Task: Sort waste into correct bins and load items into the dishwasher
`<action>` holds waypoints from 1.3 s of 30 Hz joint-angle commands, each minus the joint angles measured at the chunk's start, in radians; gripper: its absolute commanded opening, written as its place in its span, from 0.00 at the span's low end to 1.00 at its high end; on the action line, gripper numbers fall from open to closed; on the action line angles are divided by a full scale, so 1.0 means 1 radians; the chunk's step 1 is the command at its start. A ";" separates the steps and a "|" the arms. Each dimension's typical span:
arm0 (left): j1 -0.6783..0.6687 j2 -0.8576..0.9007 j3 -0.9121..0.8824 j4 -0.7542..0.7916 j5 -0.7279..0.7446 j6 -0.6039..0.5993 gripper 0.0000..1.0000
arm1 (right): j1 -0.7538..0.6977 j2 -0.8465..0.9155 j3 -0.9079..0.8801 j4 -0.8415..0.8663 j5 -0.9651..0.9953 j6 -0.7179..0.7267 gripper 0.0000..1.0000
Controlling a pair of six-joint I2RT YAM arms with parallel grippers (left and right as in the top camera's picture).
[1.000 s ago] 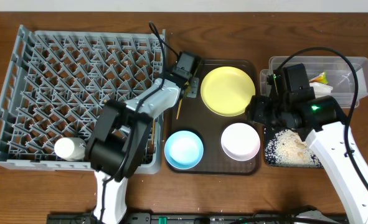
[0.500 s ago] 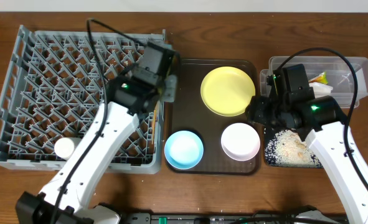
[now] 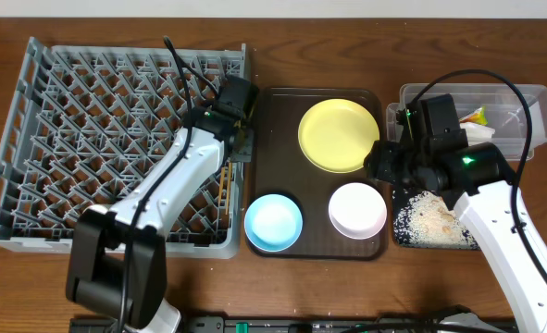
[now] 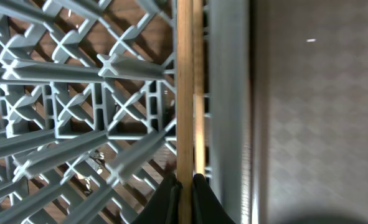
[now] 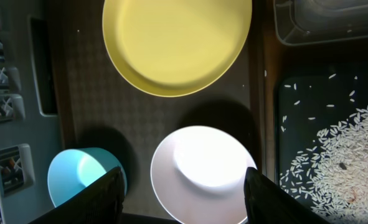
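Chopsticks (image 4: 187,93), thin wooden pair: one clamped in left gripper (image 4: 184,186), other lying along right wall of large grey pegged plastic dish rack (image 3: 69,92). Right gripper (image 5: 182,193): parted, empty, above right edge of dark brown tray. Waste judged sorted (whitish rice scraps (image 3: 432,220) in shallow black tray (image 3: 400,228), crumpled white napkin (image 3: 481,134) in clear plastic tub (image 3: 532,97)). Left to load: white bowl, round yellow plate (image 3: 338,136), light blue bowl (image 3: 273,222), all on dark brown tray (image 3: 282,111).

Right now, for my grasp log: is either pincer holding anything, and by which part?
The left pincer clamps one chopstick near one end, along the rack wall. The right pincer is open and holds nothing.
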 commanded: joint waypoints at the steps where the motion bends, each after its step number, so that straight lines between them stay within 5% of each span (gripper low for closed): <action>1: 0.012 0.023 -0.002 0.006 -0.016 -0.008 0.08 | 0.014 0.005 -0.001 -0.002 -0.005 0.013 0.59; 17: 0.012 0.006 0.009 0.002 -0.008 -0.009 0.17 | 0.014 0.005 -0.001 -0.005 -0.005 0.013 0.59; 23: 0.011 -0.132 0.074 -0.103 0.076 -0.013 0.17 | 0.014 0.005 -0.001 -0.001 -0.003 -0.004 0.60; 32: 0.012 -0.531 0.081 -0.207 0.172 -0.013 0.67 | 0.014 0.005 -0.001 0.008 0.003 -0.101 0.72; 39: 0.012 -0.766 0.081 -0.267 0.149 -0.012 0.84 | 0.014 0.005 -0.001 0.014 0.003 -0.126 0.87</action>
